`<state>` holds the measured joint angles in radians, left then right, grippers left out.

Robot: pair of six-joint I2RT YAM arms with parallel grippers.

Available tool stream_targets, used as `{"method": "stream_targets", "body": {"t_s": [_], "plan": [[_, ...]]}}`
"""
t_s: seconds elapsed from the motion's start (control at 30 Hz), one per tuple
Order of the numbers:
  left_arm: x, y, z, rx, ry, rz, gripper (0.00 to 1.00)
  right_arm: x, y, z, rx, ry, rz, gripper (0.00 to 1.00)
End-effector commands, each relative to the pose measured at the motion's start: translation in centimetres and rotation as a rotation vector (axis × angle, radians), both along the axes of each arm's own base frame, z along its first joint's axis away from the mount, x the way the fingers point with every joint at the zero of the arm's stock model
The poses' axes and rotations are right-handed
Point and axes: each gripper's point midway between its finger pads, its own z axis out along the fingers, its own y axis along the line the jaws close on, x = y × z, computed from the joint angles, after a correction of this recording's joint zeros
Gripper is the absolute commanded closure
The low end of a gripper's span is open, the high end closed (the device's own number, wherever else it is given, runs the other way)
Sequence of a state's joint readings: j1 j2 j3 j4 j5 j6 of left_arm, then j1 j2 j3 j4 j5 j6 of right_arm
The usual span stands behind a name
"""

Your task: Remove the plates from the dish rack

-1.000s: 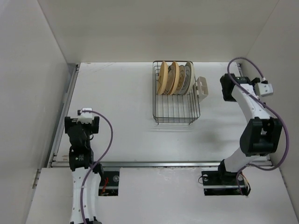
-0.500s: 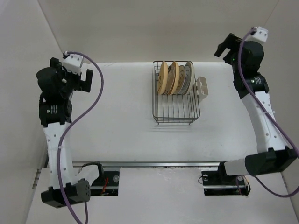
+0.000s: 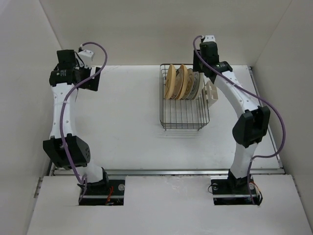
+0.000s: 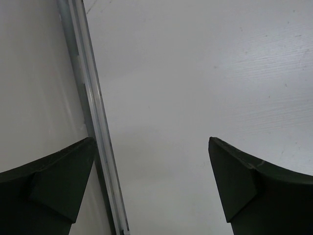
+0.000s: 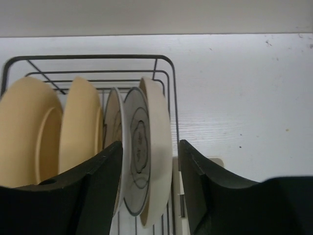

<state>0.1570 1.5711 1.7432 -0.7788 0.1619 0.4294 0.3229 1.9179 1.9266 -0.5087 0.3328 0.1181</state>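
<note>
Dark wire dish rack [image 3: 186,118] holding four upright plates [image 3: 181,82]. Straddling rightmost plate [image 5: 159,122] with right gripper [image 5: 150,147], gap showing only from wrist; holding left gripper [image 4: 151,142] wide above worktop [image 4: 195,73].

The left arm [image 3: 58,112] stands tall, left tool [image 4: 151,171] aimed downward, jaws spread wide. The right arm [image 3: 234,93] stretches far forward, right tool [image 5: 149,156] angled down, jaws narrower yet apart.

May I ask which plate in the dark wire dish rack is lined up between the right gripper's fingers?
The white round plate with thin dark rings, at the row's end beside the cream plastic holder.
</note>
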Motion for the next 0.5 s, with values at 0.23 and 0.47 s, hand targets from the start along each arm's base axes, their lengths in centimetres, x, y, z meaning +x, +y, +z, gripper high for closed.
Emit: {"method": "stream_targets", "body": {"t_s": [0.23,0.47], "plan": [[-0.9,-0.9,-2.0,0.126,0.117,0.016,0.0,0.0,-2.8,0.6,-0.127,-0.018,-0.229,0.56],[-0.9,-4.1,-2.9,0.075,0.152,-0.056,0.0,-1.7,2.9,6.7,-0.049,-0.232,-0.126,0.37]]}}
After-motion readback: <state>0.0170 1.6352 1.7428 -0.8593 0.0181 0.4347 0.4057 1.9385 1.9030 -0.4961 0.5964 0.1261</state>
